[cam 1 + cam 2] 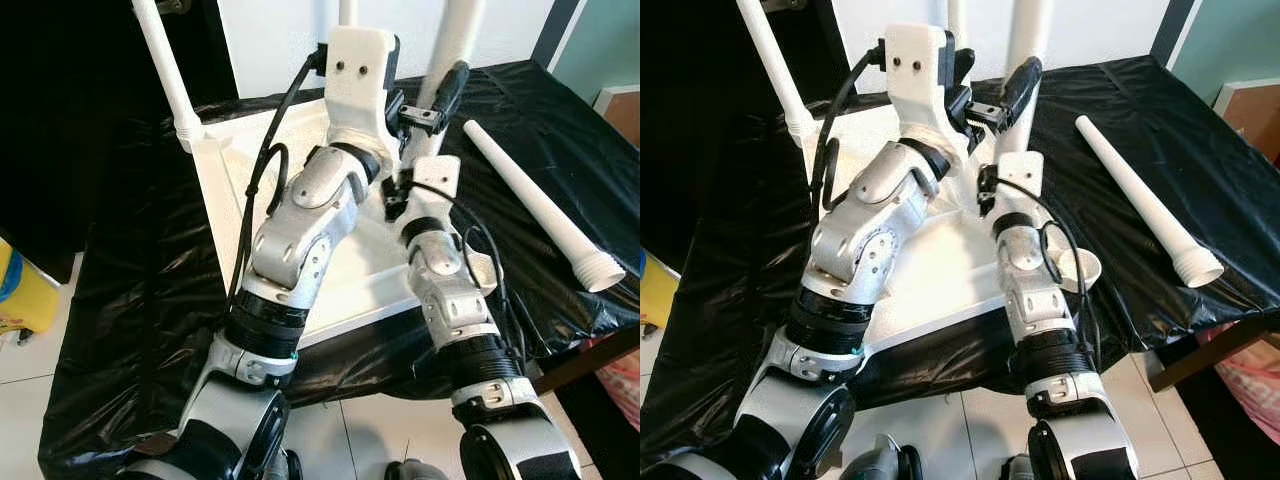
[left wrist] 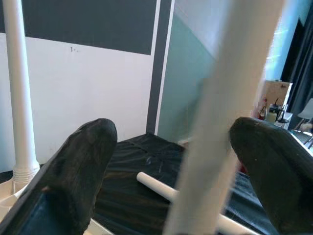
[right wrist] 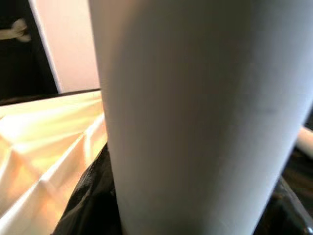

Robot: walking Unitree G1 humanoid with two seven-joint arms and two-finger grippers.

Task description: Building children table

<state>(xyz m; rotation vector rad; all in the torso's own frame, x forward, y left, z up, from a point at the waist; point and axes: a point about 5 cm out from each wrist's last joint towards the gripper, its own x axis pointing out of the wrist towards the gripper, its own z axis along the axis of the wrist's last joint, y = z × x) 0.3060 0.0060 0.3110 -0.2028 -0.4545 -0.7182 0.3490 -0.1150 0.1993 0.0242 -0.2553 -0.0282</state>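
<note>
Your head views are bright and evenly lit — sharp through the middle, with glare washing out the white tabletop [image 1: 225,190] and soft sheen on the black sheet [image 1: 1110,200]. Lines bow slightly toward the edges. In your left wrist view the near leg [image 2: 220,122] and the fingers [image 2: 73,181] are out of focus, while the wall behind stays fairly crisp. Your right wrist view is blurred — the leg [image 3: 195,112] sits too close, and warm yellow light tints the tabletop's underside.
</note>
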